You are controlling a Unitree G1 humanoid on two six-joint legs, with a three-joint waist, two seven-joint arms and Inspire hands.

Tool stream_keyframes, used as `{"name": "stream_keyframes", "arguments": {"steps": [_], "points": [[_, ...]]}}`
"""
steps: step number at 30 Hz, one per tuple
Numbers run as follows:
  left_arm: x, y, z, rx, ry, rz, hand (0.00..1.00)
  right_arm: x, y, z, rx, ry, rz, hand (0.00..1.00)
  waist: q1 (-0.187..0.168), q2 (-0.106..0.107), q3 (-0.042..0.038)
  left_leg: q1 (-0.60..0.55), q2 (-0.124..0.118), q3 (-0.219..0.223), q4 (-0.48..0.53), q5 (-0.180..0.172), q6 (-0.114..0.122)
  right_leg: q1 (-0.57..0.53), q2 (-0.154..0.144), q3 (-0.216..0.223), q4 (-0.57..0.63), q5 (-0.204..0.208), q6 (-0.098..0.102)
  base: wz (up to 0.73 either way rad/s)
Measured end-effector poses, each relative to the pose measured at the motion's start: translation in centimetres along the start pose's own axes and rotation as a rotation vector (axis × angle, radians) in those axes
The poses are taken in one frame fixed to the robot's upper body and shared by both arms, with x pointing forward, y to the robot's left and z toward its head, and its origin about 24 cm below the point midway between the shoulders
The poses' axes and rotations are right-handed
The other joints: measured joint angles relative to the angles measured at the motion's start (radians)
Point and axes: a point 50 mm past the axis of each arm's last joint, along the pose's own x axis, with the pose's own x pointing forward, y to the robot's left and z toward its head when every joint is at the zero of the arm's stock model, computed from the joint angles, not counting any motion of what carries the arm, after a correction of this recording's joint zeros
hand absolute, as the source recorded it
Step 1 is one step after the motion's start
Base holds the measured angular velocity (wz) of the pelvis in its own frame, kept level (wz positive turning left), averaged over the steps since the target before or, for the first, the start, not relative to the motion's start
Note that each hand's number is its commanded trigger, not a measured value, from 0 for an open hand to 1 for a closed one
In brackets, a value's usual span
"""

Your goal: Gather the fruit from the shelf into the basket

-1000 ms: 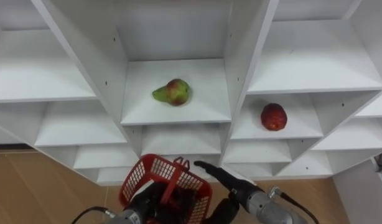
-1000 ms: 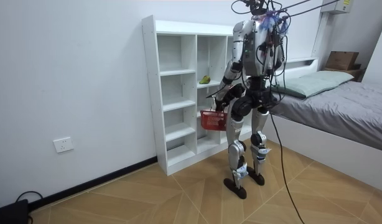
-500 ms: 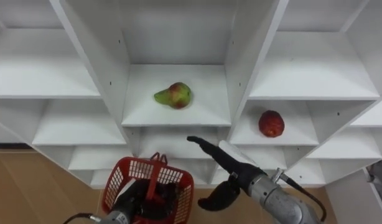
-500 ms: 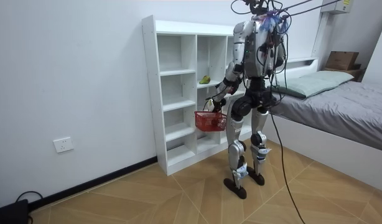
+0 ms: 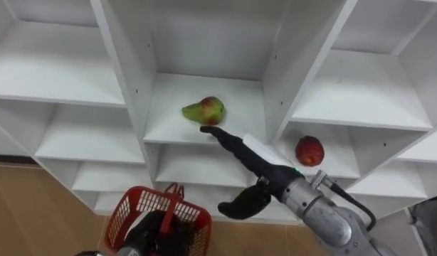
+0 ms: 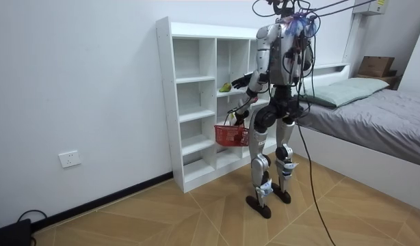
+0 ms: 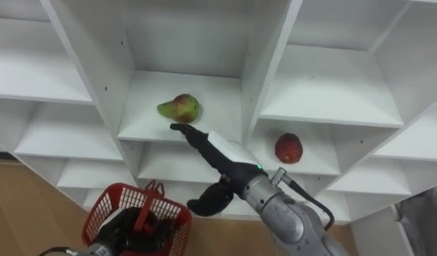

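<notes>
Right hand (image 5: 267, 169): the fingers (image 5: 225, 142) were straight and released, grasping nothing, and the thumb hung below the palm. The fingertips reached the front edge of a shelf, just beside the green-and-red pear (image 5: 206, 110); contact could not be confirmed. The pear lay on its side on that shelf, in the middle column of the white open-shelved closet (image 5: 126, 67). A round red fruit (image 5: 309, 151) sat on a lower shelf in the next column to the right, untouched.

Left hand (image 5: 153, 233): the fingers were clenched on the handle of the red plastic mesh basket (image 5: 126, 217), which hung low on the robot's left. What the basket held could not be determined.

In the room view the robot stood upright on the wooden floor (image 6: 196, 212) facing the closet, with a bed (image 6: 374, 116) on the room view's right.
</notes>
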Motion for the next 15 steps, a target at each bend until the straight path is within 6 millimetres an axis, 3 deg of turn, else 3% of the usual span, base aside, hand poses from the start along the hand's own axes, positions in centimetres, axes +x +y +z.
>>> {"name": "stream_keyframes", "arguments": {"steps": [6,15], "points": [[-0.2,0.4,-0.4,-0.005,0.010,0.009,1.00,0.0,-1.0,0.9,-0.022,-0.040,-0.047,0.00,0.024,-0.008,-0.0016,0.016,-0.001,-0.013,-0.015,0.003,-0.005,0.014,0.003,-0.010,-0.001,0.000,-0.001,0.05],[-0.4,1.3,-0.4,-0.013,0.008,0.048,1.00,0.4,-2.0,1.9,-0.041,-0.091,-0.084,0.00,0.039,-0.063,0.0007,0.050,-0.004,-0.046,-0.014,0.006,-0.008,0.064,0.002,-0.043,-0.019,0.000,-0.001,0.10]]}}
